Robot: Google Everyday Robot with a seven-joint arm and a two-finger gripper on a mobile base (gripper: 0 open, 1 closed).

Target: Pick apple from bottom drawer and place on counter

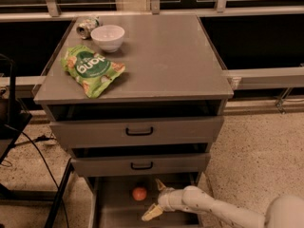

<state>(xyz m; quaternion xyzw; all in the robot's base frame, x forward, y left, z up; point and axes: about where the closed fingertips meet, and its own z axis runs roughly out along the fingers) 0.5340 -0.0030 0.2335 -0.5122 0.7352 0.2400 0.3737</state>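
Reaching gripper (152, 199): fingers spread wide, in bottom drawer (114, 210), just beside apple (139, 194).
Apple: on drawer floor, not held.
Counter (171, 56): bowl (108, 36), green bag (92, 70).

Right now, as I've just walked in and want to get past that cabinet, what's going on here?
A robot arm is reaching into the pulled-out bottom drawer. Its gripper is open, just to the right of the apple, and has not closed on it. The apple lies on the drawer floor, not yet picked up. On the counter sit a white bowl, a green snack bag and a can.
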